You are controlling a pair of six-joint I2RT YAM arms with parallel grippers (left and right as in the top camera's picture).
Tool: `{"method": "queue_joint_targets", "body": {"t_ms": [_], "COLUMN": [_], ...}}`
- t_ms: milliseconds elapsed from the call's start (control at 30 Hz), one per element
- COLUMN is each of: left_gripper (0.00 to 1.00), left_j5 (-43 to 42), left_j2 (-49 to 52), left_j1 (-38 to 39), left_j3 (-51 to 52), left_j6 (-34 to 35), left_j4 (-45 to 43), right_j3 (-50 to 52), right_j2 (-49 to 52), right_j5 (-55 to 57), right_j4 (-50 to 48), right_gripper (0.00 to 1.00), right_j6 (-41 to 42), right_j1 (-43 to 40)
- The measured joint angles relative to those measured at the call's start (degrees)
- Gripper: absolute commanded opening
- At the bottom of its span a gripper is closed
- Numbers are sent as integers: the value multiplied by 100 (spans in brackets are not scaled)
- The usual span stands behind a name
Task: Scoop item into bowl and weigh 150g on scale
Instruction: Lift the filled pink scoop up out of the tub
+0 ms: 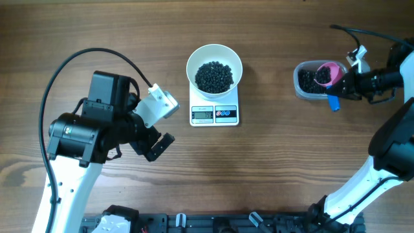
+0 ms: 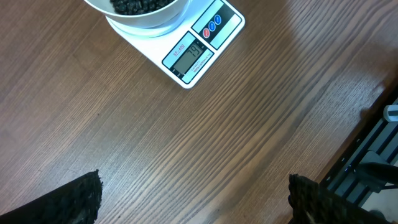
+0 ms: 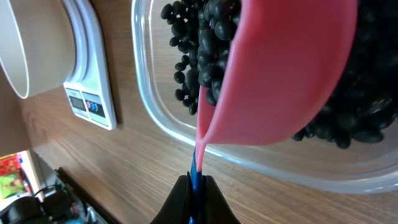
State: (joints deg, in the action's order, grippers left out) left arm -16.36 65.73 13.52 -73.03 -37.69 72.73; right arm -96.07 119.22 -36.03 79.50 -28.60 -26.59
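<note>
Right now beans (image 1: 214,76) sit in the bowl (image 1: 193,63), which stands on the scale (image 1: 214,114) by the middle of the tabletop's (image 1: 272,168) far edge. More beans lie in a clear tub (image 1: 301,83) toward the far right corner. Right gripper (image 3: 194,198) is clamped on the blue handle of the pink scoop (image 1: 328,74), cup tilted into the tub. Left gripper (image 2: 196,202) has jaws wide, holds nothing, and hovers left of the scale, apart from it. Bare wood lies between scale and tub, and from the scale toward the near edge.
</note>
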Motion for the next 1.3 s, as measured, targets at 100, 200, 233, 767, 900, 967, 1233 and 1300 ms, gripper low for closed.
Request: {"method": "queue_joint_targets", "body": {"t_ms": [100, 200, 233, 767, 900, 967, 1233, 1300], "left_gripper": [100, 100, 100, 100, 100, 100, 100, 100], "left_j5": [0, 0, 0, 0, -2, 0, -2, 0], "left_j2": [2, 0, 2, 0, 0, 0, 0, 2], "left_j1": [0, 0, 0, 0, 0, 0, 0, 0], "left_j3": [0, 0, 0, 0, 0, 0, 0, 0], "left_j6": [0, 0, 0, 0, 0, 0, 0, 0], "left_j4": [0, 0, 0, 0, 0, 0, 0, 0], "right_j3": [0, 0, 0, 0, 0, 0, 0, 0], "right_j2": [11, 17, 17, 17, 17, 17, 17, 17], "right_j5": [-42, -70, -98, -863, -1198, -1403, -2356, -2540], "right_j4": [114, 254, 280, 592, 715, 772, 813, 815], "right_gripper": [4, 4, 4, 4, 4, 4, 4, 4], "right_j6": [-2, -111, -144, -431, -433, -433, -286, -155], "right_j1": [2, 2, 2, 2, 2, 2, 2, 2]}}
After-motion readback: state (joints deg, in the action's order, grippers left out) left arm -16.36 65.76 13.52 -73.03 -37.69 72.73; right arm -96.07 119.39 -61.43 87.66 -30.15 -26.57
